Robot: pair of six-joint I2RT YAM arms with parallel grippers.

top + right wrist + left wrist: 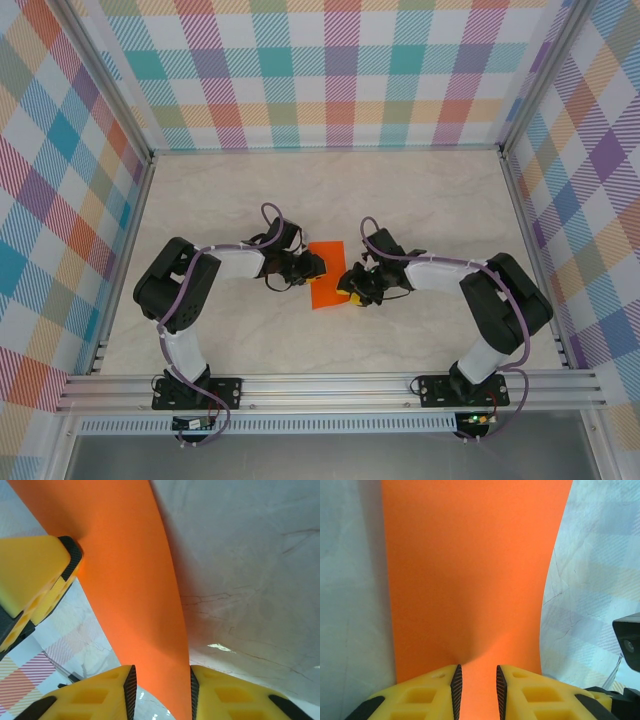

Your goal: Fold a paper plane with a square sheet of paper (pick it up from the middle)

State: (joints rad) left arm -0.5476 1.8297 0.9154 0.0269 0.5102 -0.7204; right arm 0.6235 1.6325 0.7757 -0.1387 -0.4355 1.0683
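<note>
A pale, cream-coloured marble-patterned desk (pixel 420 200) with faint grey veining lies flat across the middle of the top view. Upright walls covered in a pastel plaid of pink, teal, yellow and purple checks (pixel 330 70) enclose it at the back and on both sides. Silver aluminium frame rails (pixel 330 385) run along the near edge, with slanting silver posts at the back corners. In the wrist views the same veined desk surface (pixel 250 570) looks grey and faintly glossy.

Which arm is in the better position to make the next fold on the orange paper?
Probably the right. The left gripper is still part open at the orange paper's edge and can close to anchor it; the right gripper straddles the opposite edge with a looser gap.
</note>
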